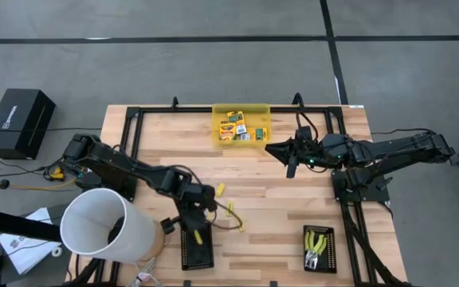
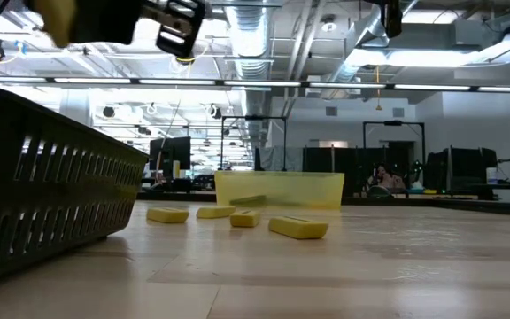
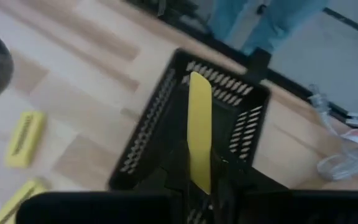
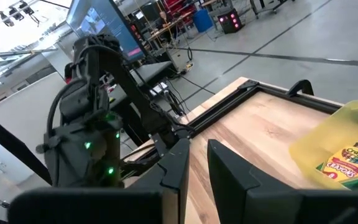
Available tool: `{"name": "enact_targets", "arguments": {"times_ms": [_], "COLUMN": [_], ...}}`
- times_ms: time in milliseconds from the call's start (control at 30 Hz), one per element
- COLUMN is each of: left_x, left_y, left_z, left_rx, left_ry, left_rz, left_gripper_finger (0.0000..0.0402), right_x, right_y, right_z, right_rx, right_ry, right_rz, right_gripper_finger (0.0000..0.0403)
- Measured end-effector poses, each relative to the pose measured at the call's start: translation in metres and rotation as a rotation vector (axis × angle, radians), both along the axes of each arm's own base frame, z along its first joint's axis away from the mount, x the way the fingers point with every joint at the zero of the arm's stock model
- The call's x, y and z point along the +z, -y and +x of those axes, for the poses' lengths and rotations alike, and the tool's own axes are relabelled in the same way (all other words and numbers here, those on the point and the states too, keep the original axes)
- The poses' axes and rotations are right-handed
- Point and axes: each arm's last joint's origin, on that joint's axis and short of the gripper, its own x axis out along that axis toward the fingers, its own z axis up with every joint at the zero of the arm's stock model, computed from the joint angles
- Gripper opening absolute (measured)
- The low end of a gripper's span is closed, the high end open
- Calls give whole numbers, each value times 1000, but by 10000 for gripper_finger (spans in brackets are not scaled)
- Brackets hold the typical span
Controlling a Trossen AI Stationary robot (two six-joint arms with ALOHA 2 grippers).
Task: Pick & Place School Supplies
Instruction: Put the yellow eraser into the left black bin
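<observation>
High view first: your left gripper (image 1: pixel 198 231) hangs over the black tray (image 1: pixel 197 253) at the near left of the table, and its jaws are clamped on a yellow stick (image 3: pixel 199 132). Your left wrist view shows why it is held that way: the stick stands lengthwise between the fingers, pointing at a slant over the tray's open top, so letting go should drop it inside, not across the rim. I judge you are at the release step for this one.

More sticks (image 1: pixel 235 214) lie loose on the wood just beside that tray, within easy reach of the same arm; the low view shows four of them (image 2: pixel 297 229) in a row before the yellow bin (image 2: pixel 278 190).

Your right gripper (image 1: pixel 291 166) waits near the bin at the far edge, jaws a narrow gap apart and holding nothing. The printed boxes (image 1: pixel 237 127) sit inside the bin, likely next for that arm.

The two hand tools (image 1: pixel 317 245) already lie in the other black tray (image 1: pixel 319 233), near right.

Watch the white cylinder (image 1: pixel 106 225) close by your left arm.
</observation>
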Motion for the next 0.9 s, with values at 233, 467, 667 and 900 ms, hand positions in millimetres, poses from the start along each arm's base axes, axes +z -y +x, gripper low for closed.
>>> {"name": "enact_targets", "arguments": {"times_ms": [233, 467, 667, 900], "left_x": [-13, -28, -35, -33], "left_y": [11, 12, 12, 12], "left_z": [-7, -10, -9, -7], "left_rx": [-40, -29, -24, -30], "left_ry": [1, 14, 10, 39], "left_rz": [-9, -46, -47, -54], "left_gripper_finger": [25, 25, 25, 102], "right_x": [0, 0, 0, -1], "right_y": [0, 0, 0, 0], "right_z": [0, 0, 0, 0], "right_rx": [-2, -2, -2, -2], "right_ry": [6, 8, 7, 1], "right_rz": [20, 27, 26, 25], "right_gripper_finger": [52, 52, 52, 52]}}
